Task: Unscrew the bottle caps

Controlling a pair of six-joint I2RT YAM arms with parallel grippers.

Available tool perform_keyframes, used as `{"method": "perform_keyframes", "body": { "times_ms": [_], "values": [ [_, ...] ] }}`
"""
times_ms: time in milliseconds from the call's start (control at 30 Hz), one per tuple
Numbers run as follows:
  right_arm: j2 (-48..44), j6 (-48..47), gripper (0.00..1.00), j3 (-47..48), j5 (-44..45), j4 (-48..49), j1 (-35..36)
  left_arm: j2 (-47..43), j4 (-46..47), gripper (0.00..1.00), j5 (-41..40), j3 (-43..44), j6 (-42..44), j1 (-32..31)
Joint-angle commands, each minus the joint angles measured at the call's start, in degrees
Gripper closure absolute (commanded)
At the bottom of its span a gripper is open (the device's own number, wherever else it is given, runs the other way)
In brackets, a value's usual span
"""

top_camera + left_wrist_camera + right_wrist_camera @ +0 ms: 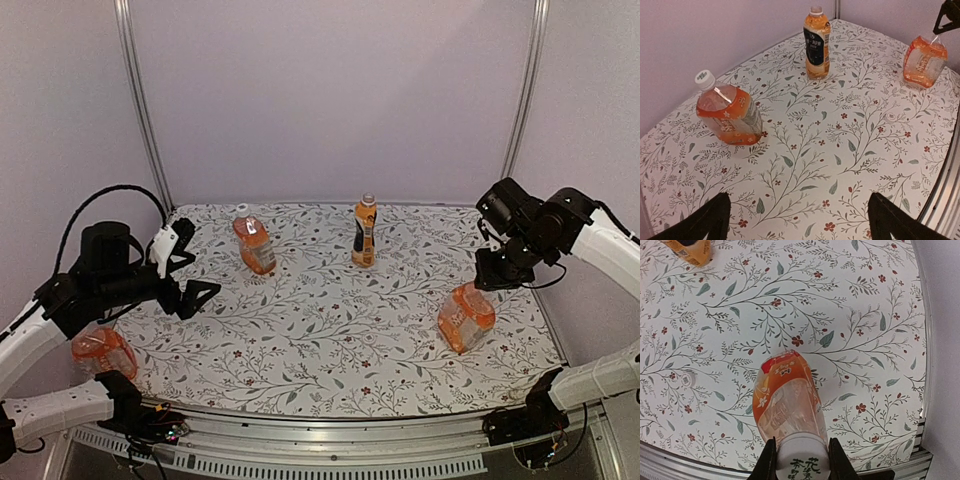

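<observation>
My right gripper [802, 462] is shut on the white bottle cap [801, 450] of a squat orange bottle [787, 397], which leans toward it at the table's right [466, 316]. A second squat bottle [730, 114] stands at the back left with its cap [704, 79] on. The taller dark-labelled bottle [816, 45] stands at the back centre, capped [816, 9]. My left gripper [800, 225] hangs open over the left of the mat [190, 272] with nothing between its fingers.
A small pale round spot shows on the floral mat [330, 340] to the left of the held bottle. Another squat orange bottle [102, 351] lies off the mat at the front left, beside my left arm. Metal rails and walls border the table.
</observation>
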Motion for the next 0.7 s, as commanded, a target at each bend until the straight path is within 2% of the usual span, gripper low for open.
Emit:
{"method": "perform_keyframes", "body": {
  "times_ms": [0, 100, 200, 367, 500, 667],
  "values": [
    [-2.4, -3.7, 1.0, 7.0, -14.3, 3.2, 1.5, 1.7, -2.5, 0.05, 3.9, 4.5, 3.4, 0.3],
    [-4.3, -7.8, 1.0, 9.2, -23.3, 8.1, 5.8, 4.2, -4.8, 0.06, 8.3, 8.5, 6.7, -1.4],
    [-5.3, -9.3, 1.0, 9.8, -28.7, 16.9, 9.4, 7.8, -8.2, 0.06, 13.4, 13.5, 10.5, -5.6],
    [-1.8, -11.1, 1.0, 9.8, -34.1, 30.2, 16.2, 17.1, -13.1, 0.02, 15.6, 22.9, 13.4, -14.7],
    [2.7, -13.7, 1.0, 10.8, -36.6, 39.2, 20.4, 23.4, -14.1, 0.01, 15.7, 29.6, 13.6, -19.5],
    [6.2, -16.2, 1.0, 11.6, -39.5, 46.2, 22.5, 27.2, -14.8, 0.01, 16.9, 31.9, 10.9, -23.8]
  ]
}}
